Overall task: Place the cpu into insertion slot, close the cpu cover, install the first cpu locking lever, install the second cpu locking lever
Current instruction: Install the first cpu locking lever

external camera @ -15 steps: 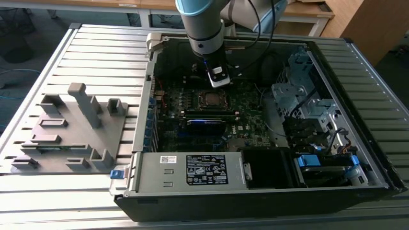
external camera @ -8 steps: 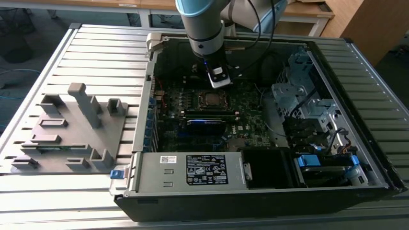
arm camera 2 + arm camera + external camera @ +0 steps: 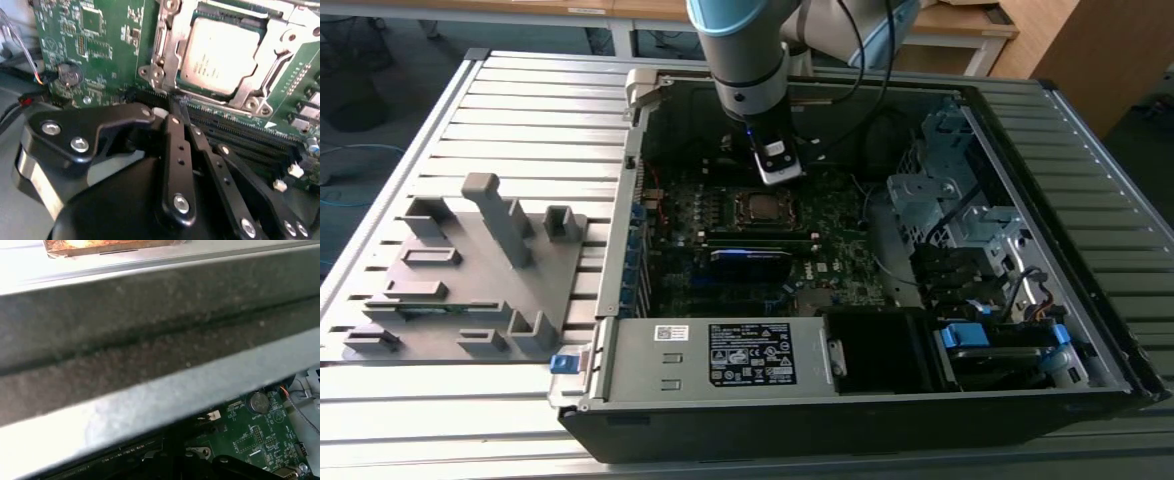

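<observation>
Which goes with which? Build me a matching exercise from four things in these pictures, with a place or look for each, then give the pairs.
Things:
1. cpu
2. cpu cover
3. coin battery
4. grey fixture

Descriptions:
A. on the slatted table, outside the case
B. silvery frame lying around the chip
C. round, on the green motherboard, apart from the chip
D. dull silver square inside the frame

Pairs: 1-D, 2-B, 3-C, 4-A

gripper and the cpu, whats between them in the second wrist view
In the second wrist view, the silvery cpu cover frames the cpu, and its lower edge, then a strip of green board, lie between the chip and the gripper.
</observation>
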Action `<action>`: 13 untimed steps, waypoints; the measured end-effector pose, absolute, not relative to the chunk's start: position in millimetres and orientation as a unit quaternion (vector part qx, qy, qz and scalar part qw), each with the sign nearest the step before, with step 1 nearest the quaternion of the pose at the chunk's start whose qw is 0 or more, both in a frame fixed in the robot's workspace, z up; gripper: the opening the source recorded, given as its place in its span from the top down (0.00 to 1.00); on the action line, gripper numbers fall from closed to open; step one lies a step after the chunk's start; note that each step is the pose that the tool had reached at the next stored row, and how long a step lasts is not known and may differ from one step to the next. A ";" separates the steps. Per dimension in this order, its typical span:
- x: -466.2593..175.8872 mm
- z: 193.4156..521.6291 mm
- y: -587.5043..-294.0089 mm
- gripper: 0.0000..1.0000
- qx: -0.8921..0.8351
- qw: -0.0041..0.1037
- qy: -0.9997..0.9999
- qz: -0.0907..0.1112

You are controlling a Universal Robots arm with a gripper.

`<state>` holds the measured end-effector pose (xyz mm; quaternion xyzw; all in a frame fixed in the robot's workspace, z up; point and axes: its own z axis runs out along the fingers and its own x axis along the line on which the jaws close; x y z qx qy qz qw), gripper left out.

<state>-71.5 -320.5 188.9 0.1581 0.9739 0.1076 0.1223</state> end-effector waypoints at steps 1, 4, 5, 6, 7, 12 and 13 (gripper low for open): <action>-71.5 188.6 -320.8 0.90 0.158 0.122 0.974 0.108; -70.6 187.6 -321.2 0.90 0.158 0.122 0.974 0.108; -70.1 187.6 -321.2 0.90 0.158 0.122 0.974 0.108; -69.9 187.5 -321.3 0.90 0.158 0.122 0.974 0.108; -69.8 187.5 -321.2 0.90 0.158 0.122 0.974 0.108; -69.7 191.9 -321.2 0.90 0.158 0.122 0.974 0.108; -69.7 193.6 -321.2 0.90 0.158 0.122 0.974 0.108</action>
